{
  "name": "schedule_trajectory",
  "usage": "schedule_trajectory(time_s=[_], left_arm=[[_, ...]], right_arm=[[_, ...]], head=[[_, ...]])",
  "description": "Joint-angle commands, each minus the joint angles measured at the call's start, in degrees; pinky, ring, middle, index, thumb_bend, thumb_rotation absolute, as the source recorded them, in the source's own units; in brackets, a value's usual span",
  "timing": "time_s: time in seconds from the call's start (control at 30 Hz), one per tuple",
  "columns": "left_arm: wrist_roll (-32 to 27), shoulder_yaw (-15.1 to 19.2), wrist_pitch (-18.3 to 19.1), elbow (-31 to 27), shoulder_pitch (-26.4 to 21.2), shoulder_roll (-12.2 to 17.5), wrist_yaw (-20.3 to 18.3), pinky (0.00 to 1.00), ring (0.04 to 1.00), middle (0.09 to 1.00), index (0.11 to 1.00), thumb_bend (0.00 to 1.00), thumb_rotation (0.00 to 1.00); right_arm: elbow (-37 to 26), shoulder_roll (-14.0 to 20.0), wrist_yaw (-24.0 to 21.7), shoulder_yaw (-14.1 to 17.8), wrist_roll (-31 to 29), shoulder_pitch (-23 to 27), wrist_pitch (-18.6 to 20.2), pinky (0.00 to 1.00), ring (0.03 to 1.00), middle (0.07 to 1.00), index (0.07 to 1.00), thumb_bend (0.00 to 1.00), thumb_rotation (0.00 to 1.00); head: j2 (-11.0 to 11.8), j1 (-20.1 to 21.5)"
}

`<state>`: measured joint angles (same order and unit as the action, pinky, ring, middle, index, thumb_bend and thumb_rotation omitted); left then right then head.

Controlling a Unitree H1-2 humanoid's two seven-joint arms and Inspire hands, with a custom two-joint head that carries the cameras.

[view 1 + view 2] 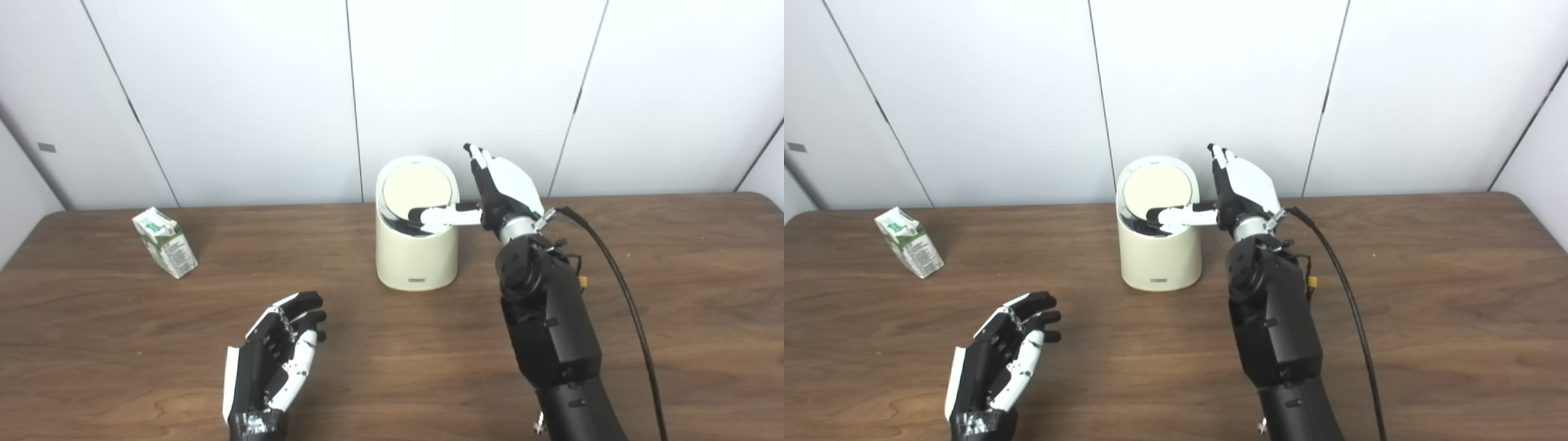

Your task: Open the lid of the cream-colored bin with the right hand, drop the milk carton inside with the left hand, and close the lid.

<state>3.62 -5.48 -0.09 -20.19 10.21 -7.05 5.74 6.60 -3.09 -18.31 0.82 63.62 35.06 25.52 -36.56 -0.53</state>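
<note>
While right hand (503,195) reaches for lid (418,187), left hand (275,355) idles.

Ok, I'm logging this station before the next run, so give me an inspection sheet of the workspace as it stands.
Surface: brown wooden table, bare wood over most of it.
Job's things: cream bin upright at the middle back, its lid shut; milk carton at the back left, leaning, apart from the bin.
Clutter: nothing seen.
Hands: right robot hand beside the bin, thumb reaching across to the front of the shut lid; left robot hand open, holding nothing, near the front edge.
Cables: black cable running from the right wrist across the table to the front.
Surroundings: white wall panels behind the table.
</note>
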Motion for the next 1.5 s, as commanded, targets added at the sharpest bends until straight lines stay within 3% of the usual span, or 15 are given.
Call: schedule_trajectory(time_s=[0.0, 0.2, 0.27, 0.3, 0.37, 0.53, 0.67, 0.83, 0.97, 1.07, 1.13, 1.2, 1.23, 1.33, 1.47], left_arm=[[0.45, -0.26, -0.9, -1.98, -0.46, -0.83, 0.02, 0.59, 0.684, 0.721, 0.713, 0.24, 0.31], [0.6, -0.26, -1.04, -1.87, -0.49, -0.88, 0.0, 0.59, 0.685, 0.72, 0.711, 0.24, 0.3], [0.91, -0.33, -1.28, -1.79, -0.47, -0.81, -0.01, 0.59, 0.684, 0.719, 0.711, 0.24, 0.3], [1.03, -0.34, -1.24, -1.8, -0.47, -0.81, -0.01, 0.59, 0.684, 0.718, 0.711, 0.23, 0.3], [1.11, -0.34, -0.96, -1.9, -0.47, -0.86, 0.0, 0.59, 0.683, 0.719, 0.712, 0.23, 0.3], [0.74, -0.14, -0.36, -2.07, -0.64, -0.92, -0.1, 0.59, 0.682, 0.719, 0.712, 0.24, 0.3], [0.61, 0.1, -0.62, -1.75, -0.8, -0.95, -0.09, 0.59, 0.682, 0.719, 0.711, 0.24, 0.29], [0.67, 0.24, -0.91, -1.41, -0.97, -0.8, -0.24, 0.59, 0.68, 0.718, 0.709, 0.23, 0.29], [0.46, 0.31, -0.98, -1.37, -0.94, -0.85, -0.29, 0.59, 0.683, 0.72, 0.712, 0.23, 0.28], [0.17, 0.51, -0.87, -1.41, -0.95, -0.9, -0.23, 0.59, 0.681, 0.716, 0.707, 0.23, 0.28], [0.02, 0.63, -0.89, -1.39, -1.04, -0.76, -0.33, 0.59, 0.681, 0.715, 0.707, 0.23, 0.28], [-0.45, 0.93, -1.13, -1.12, -1.23, -0.51, -0.48, 0.59, 0.684, 0.717, 0.709, 0.23, 0.28], [-0.66, 1.08, -1.24, -0.97, -1.33, -0.42, -0.53, 0.6, 0.686, 0.719, 0.71, 0.23, 0.28], [-0.64, 1.35, -1.32, -0.82, -1.5, -0.39, -0.55, 0.6, 0.686, 0.72, 0.711, 0.23, 0.27], [-0.29, 1.57, -1.89, -0.38, -1.59, -0.03, -0.57, 0.59, 0.684, 0.72, 0.715, 0.22, 0.27]], right_arm=[[1.53, 2.33, -2.42, 0.54, 0.95, -3.09, 1.39, 1.0, 1.0, 1.0, 1.0, 0.88, 0.47], [-1.95, 3.73, -5.02, -0.81, -5.32, -4.93, 1.38, 1.0, 1.0, 1.0, 1.0, 0.93, 0.63], [-4.18, 2.6, -9.48, 2.14, -9.75, -5.7, 1.39, 0.99, 1.0, 1.0, 1.0, 0.93, 0.66], [-5.28, 1.74, -12.32, 4.2, -11.72, -5.99, 1.39, 0.78, 0.908, 0.944, 1.0, 0.94, 0.69], [-7.26, 1.43, -16.57, 6.28, -16.09, -6.81, 1.39, 0.64, 0.807, 0.87, 0.967, 0.97, 0.76], [-13.42, 2.98, -20.35, 5.98, -25.24, -10.65, 1.37, 0.82, 0.942, 0.973, 0.982, 1.0, 0.89], [-18.94, 3.11, -20.41, 5.75, -27.93, -14.23, 1.39, 0.94, 0.996, 0.999, 0.996, 1.0, 0.9], [-23.91, 5.08, -20.01, 4.87, -29.99, -17.83, 1.38, 0.92, 0.982, 0.997, 1.0, 1.0, 0.89], [-26.45, 8.0, -16.57, 3.35, -31.99, -20.36, 1.14, 0.95, 0.995, 0.996, 0.985, 1.0, 0.93], [-27.87, 8.54, -12.08, 4.09, -36.69, -23.66, -2.14, 0.91, 0.969, 0.977, 0.97, 1.0, 0.89], [-28.57, 8.2, -8.2, 4.56, -39.8, -26.0, -5.58, 0.86, 0.923, 0.935, 0.938, 0.86, 0.85], [-29.47, 5.84, -3.18, 5.64, -43.79, -29.11, -9.67, 0.83, 0.897, 0.911, 0.911, 0.64, 0.77], [-29.72, 4.73, -0.81, 6.01, -45.35, -30.5, -11.63, 0.79, 0.867, 0.881, 0.876, 0.47, 0.7], [-29.46, 2.16, 5.86, 6.22, -47.49, -33.95, -17.44, 0.73, 0.801, 0.819, 0.808, 0.24, 0.57], [-28.55, -0.12, 11.83, 6.35, -50.14, -36.18, -22.15, 0.68, 0.754, 0.774, 0.764, 0.18, 0.42]], head=[[-0.04, -0.02], [0.03, -0.21], [0.01, -0.3], [0.01, -0.3], [0.01, -0.3], [0.07, -0.4], [0.22, -0.31], [0.37, -0.26], [0.37, -0.26], [0.36, -0.72], [0.34, -0.59], [0.51, -0.31], [0.56, -0.28], [0.65, -0.29], [0.77, -0.16]])
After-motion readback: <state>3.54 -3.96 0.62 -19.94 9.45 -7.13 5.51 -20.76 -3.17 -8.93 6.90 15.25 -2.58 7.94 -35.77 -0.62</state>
